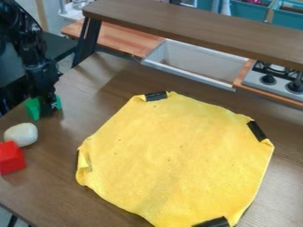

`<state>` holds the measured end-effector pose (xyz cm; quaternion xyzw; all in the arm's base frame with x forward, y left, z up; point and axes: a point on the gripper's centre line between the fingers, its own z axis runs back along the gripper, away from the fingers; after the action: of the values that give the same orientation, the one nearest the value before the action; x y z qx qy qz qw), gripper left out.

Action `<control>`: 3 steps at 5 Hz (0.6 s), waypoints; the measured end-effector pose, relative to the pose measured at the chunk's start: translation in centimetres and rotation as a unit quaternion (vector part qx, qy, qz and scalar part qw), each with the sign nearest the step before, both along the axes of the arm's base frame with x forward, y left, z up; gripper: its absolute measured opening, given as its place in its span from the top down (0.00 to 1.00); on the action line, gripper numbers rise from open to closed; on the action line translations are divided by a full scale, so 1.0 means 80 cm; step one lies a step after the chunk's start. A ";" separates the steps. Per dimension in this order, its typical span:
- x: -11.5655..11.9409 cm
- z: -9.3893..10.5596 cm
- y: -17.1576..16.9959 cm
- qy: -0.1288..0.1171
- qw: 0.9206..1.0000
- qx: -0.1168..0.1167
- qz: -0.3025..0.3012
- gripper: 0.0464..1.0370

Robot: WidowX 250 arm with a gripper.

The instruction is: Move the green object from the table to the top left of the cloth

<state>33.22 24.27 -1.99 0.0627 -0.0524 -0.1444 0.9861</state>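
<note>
Gripper [47,106] is hanging down at the left of the view, with green showing on both its sides. I am not able to tell whether it is gripping the green object [33,109] or only standing around it, nor whether that object is resting on the table [74,99]. The bigger green part is running roughly up and down the view, close against the gripper's left side.

The whole coming move is turning on 1 relation: the cloth [172,150] is lying to the right, and its top left, by the upper black strip [156,96] (1 of 4), is sitting nearly level with the object. So the carry is looking mostly sideways, once a firm hold is certain.

Just below the green, a white lump [21,134] is lying beside a red block [12,158]; a low, sloppy lift would be risking a nudge there.
</note>
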 end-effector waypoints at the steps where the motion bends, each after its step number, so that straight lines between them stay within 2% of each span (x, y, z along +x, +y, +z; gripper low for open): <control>1: -0.003 -0.003 -0.005 -0.002 1.000 -0.003 0.000 0.45; 2: -0.007 -0.001 -0.017 -0.005 1.000 -0.014 -0.002 0.45; 3: 0.004 0.025 -0.045 -0.025 0.999 -0.025 -0.015 0.45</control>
<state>33.54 20.71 0.01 0.0408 -0.0814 -0.1560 0.9836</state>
